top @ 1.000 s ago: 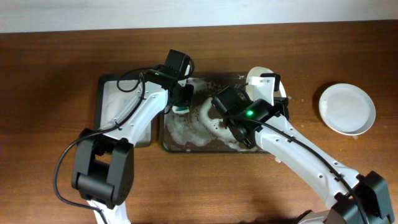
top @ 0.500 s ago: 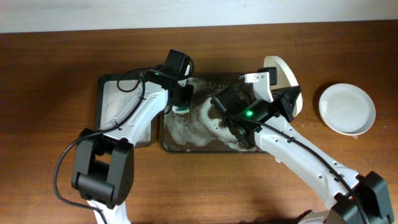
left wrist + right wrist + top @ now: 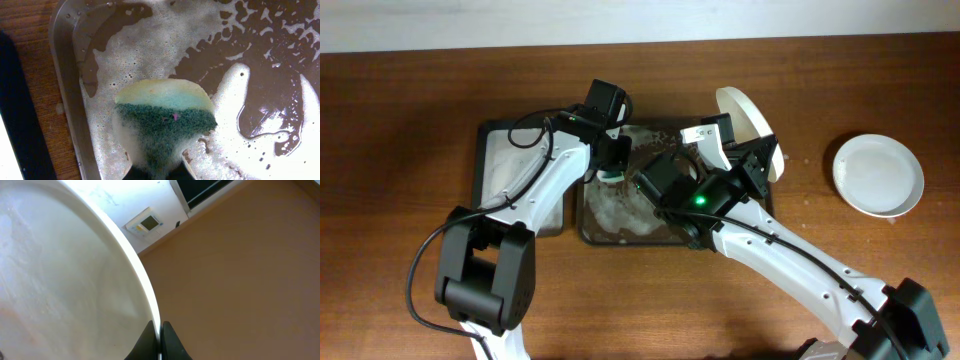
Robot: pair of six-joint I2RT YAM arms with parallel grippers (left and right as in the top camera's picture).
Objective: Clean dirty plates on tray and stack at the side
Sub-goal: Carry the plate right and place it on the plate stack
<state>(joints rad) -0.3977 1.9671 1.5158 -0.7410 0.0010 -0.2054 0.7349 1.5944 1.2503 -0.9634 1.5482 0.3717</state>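
Over foamy tray (image 3: 583,215), right claw (image 3: 159,342) pinches tilted plate (image 3: 60,280).

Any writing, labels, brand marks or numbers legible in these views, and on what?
No text can be read in any view.
The wall panel in the right wrist view has a small screen, too blurred to read.
The held plate, the sponge and the tray show no print.
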